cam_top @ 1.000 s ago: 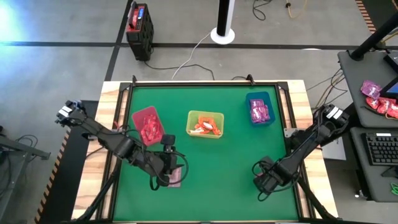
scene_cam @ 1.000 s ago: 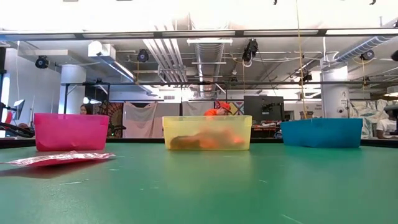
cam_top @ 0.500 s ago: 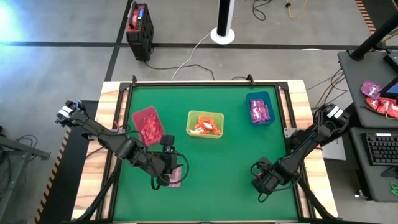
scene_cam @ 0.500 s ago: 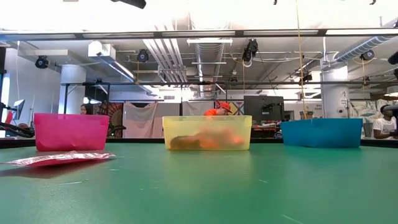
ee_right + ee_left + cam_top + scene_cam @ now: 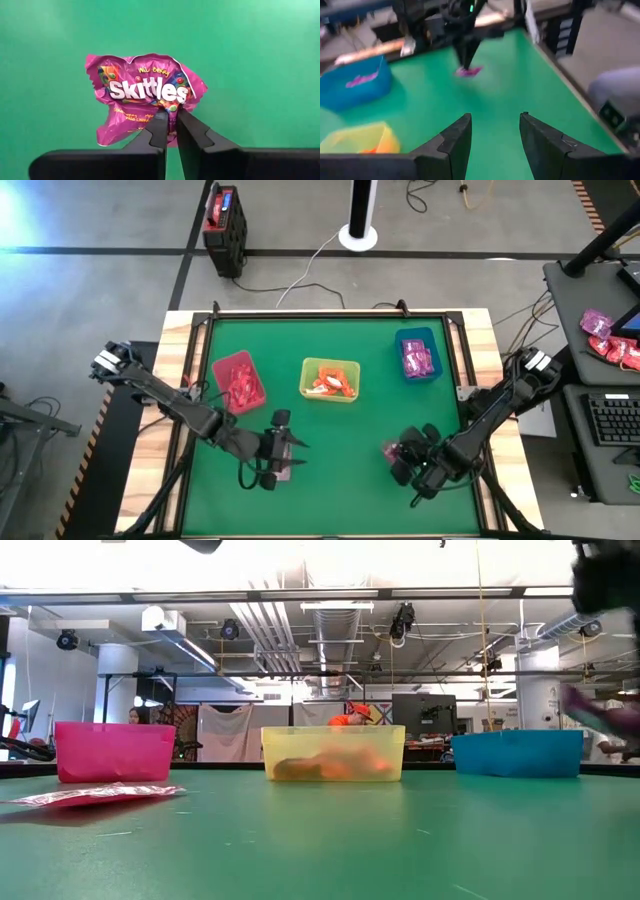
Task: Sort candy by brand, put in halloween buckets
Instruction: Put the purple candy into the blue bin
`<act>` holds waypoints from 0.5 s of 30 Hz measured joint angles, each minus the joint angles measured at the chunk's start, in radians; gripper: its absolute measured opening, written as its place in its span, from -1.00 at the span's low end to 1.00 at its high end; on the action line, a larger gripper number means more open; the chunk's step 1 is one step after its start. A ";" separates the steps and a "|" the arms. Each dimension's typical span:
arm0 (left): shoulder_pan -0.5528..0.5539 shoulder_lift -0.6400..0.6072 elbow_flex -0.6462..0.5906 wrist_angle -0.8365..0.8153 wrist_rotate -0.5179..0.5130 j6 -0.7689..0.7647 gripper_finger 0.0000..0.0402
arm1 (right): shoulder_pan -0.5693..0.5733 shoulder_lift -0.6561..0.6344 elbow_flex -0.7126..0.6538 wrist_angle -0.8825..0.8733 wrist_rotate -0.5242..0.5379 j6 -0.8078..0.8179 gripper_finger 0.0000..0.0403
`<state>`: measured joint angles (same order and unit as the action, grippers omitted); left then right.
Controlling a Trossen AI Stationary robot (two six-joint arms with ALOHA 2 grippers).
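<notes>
My right gripper [image 5: 171,114] is shut on a crumpled magenta Skittles candy packet [image 5: 145,95], which hangs over the table's near right part [image 5: 392,450]. My left gripper [image 5: 495,117] stands open with nothing between its fingers, over the near left part [image 5: 290,446]. Just beside it a dull reddish-pink packet [image 5: 283,472] lies flat on the green table [image 5: 95,795]. Three halloween buckets stand in a row at the far side: red [image 5: 238,380], yellow-green [image 5: 331,379] and blue [image 5: 417,353], each with candy inside. My right gripper pinches the packet's crinkled edge below the printed name [image 5: 167,107] between its two fingers, which point down at the table. In the low view the packet [image 5: 600,715] shows clear of the table.
A black box with a red top [image 5: 224,220] and a white disc with a black pole [image 5: 358,230] stand on the floor beyond the far edge. A side desk at the right holds more candy [image 5: 610,340] and a keyboard [image 5: 612,420]. Bare green table lies between the arms.
My right gripper has shut on the magenta packet, lifted it clear of the table and carried it a little toward the table's left edge. My left gripper has tipped up from the reddish-pink packet, which stays flat on the table.
</notes>
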<state>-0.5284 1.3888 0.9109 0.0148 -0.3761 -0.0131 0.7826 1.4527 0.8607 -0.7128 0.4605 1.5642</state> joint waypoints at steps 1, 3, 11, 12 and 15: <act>0.000 0.000 -0.029 0.068 0.001 0.009 -0.25 | 0.000 0.002 0.010 0.000 0.076 -0.019 -0.91; 0.002 0.000 -0.083 0.208 0.001 0.021 -0.25 | -0.003 0.008 0.031 0.007 0.228 -0.074 -0.91; 0.026 0.000 -0.222 0.553 -0.006 0.016 -0.25 | -0.084 0.084 0.161 0.112 0.717 -0.438 -0.91; 0.029 0.003 -0.227 0.555 -0.016 0.009 -0.25 | -0.100 0.099 0.182 0.127 0.746 -0.484 -0.91; 0.031 0.028 -0.226 0.576 -0.080 0.005 -0.25 | -0.145 0.150 0.266 0.158 0.792 -0.597 -0.91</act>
<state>-0.4975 1.4169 0.6846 0.5909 -0.4556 -0.0079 0.6379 1.6030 1.1266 -0.5552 1.2523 0.9677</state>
